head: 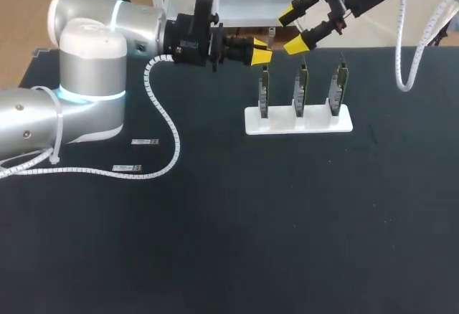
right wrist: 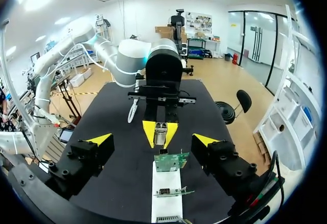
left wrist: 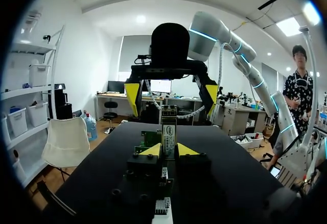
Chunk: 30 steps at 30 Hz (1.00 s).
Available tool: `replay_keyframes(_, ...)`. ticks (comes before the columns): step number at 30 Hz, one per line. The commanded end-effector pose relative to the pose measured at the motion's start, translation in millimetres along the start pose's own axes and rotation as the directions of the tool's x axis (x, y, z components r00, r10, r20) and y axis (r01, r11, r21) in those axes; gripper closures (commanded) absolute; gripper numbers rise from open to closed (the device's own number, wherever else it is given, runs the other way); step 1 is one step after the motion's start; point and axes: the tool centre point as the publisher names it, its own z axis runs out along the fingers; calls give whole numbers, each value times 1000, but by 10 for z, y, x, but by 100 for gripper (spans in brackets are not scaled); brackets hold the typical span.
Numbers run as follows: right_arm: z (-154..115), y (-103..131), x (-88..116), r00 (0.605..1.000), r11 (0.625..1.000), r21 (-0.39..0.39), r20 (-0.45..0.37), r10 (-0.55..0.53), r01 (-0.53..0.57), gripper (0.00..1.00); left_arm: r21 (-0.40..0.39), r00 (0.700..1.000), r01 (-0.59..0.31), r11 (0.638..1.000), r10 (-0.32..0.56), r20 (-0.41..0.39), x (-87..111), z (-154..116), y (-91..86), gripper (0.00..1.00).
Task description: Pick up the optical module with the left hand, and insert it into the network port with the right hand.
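Note:
My left gripper (head: 259, 54) is shut on a slim silver optical module (left wrist: 168, 134), which sticks out between its yellow fingertips (left wrist: 152, 150). It hovers above the back of the white stand (head: 297, 119), over the leftmost of three upright green network boards (head: 265, 92). My right gripper (head: 290, 30) stands open facing it, a short gap away, with nothing between its fingers. In the right wrist view the module (right wrist: 161, 134) and left gripper (right wrist: 160, 128) lie straight ahead of my own open gripper (right wrist: 152, 141), beyond the nearest board (right wrist: 171, 161).
Two spare modules (head: 145, 142) (head: 127, 168) lie flat on the black table at the left, beside the left arm's white cable (head: 165, 124). The other boards (head: 301, 88) (head: 336, 88) stand right of the first. Bare table spreads in front of the stand.

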Motion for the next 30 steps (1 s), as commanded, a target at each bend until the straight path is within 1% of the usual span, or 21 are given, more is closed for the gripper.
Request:
replay_keyframes(1,47,-32,-19,1000,1000,6,1,1,-1,0,-3,1000,0,1000,0,-1,2,1,-5,100)
replay_keyframes(8,108,-47,-45,1000,1000,4,7,8,-8,0,-3,1000,0,1000,0,-1,2,1,-5,100)
replay_keyframes(12,130,-74,-96,1000,1000,3,21,12,-12,0,-3,1000,0,1000,0,-1,2,1,-5,100)
replay_keyframes(18,174,-64,-143,1000,1000,-19,20,-4,4,0,-3,1000,0,1000,0,-1,2,1,-5,100)
replay_keyframes(30,194,-66,-142,1000,999,-41,10,-7,8,0,-3,1000,0,1000,0,-1,2,1,-5,100)
